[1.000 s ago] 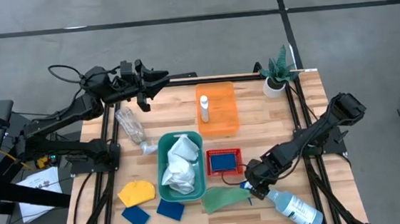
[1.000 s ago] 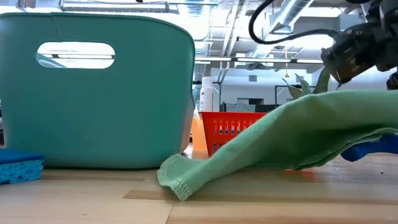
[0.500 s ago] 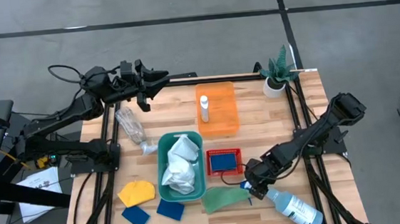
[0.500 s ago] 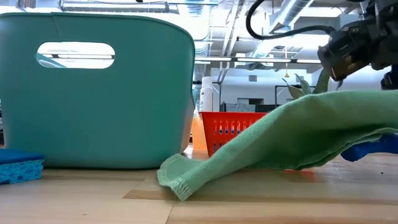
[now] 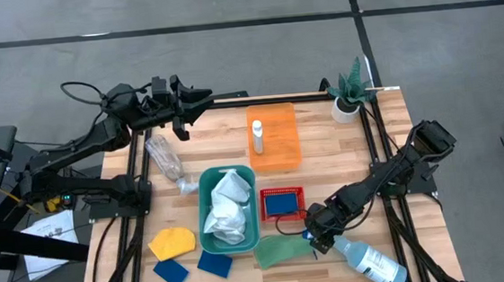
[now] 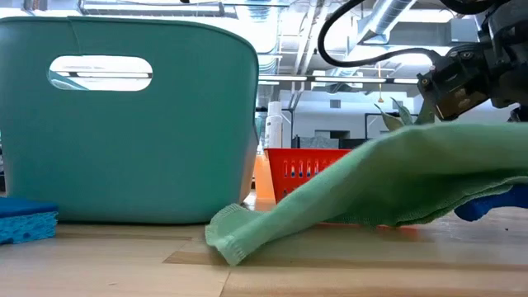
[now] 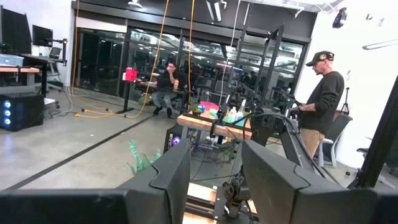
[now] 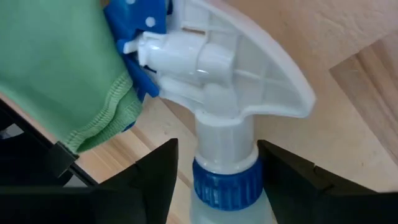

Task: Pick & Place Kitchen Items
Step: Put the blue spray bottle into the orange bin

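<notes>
The clear spray bottle (image 5: 370,262) lies on its side near the table's (image 5: 326,162) front right corner, its nozzle touching the green cloth (image 5: 279,250). The right pincer (image 5: 318,238) straddles its neck, jaws apart, not yet clenched. Rigid, slick, probably light: the neck is the best hold.

On my wooden bench (image 5: 325,158) a teal tub (image 5: 207,239) stands at the middle, a small red basket (image 5: 280,193) just beside it. An orange tray (image 5: 278,139) lies farther back, a potted plant (image 5: 348,88) at the corner. Beyond, a person in a cap (image 7: 322,102) stands.
</notes>
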{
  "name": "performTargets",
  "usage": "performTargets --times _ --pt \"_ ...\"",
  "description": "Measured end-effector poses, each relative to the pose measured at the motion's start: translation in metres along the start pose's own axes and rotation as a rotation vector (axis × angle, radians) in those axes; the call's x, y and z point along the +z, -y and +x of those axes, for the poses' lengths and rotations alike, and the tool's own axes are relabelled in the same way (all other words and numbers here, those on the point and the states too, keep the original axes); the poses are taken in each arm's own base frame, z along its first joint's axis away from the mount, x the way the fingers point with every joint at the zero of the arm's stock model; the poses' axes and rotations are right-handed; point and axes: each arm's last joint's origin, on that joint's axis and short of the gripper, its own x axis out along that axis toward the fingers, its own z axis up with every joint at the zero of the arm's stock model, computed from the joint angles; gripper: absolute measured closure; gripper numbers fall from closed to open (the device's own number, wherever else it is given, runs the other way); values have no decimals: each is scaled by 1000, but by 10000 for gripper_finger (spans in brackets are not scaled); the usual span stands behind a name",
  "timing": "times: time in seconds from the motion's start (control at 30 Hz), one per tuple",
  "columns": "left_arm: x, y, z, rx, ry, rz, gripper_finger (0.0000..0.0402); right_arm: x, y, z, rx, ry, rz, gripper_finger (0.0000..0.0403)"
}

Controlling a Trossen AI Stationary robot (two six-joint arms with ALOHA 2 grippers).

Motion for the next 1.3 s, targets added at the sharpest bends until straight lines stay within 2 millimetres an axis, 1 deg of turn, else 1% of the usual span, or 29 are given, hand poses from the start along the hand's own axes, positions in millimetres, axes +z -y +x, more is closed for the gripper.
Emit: performTargets --times 0.1,0.27,0.3,0.47,0.6,0.8,1.07,1.3 --pt "0 0 0 0 0 0 262 0 0 0 0 0 3 220" --pt "0 0 0 0 0 1 262 0 1 0 -7 -2 6 270" --pt "0 0 0 0 0 1 262 0 1 0 -10 -4 5 274" --pt "0 0 0 0 0 1 262 -1 3 0 -30 -10 15 274" --pt "0 0 0 0 0 1 262 -3 4 -5 -33 -11 14 274" --pt "0 0 0 0 0 1 262 -9 7 -26 -4 23 4 274" --pt "0 0 0 0 0 0 262 -16 10 -58 81 129 13 274" --pt "0 0 0 0 0 -1 262 -22 12 -71 112 200 13 274"
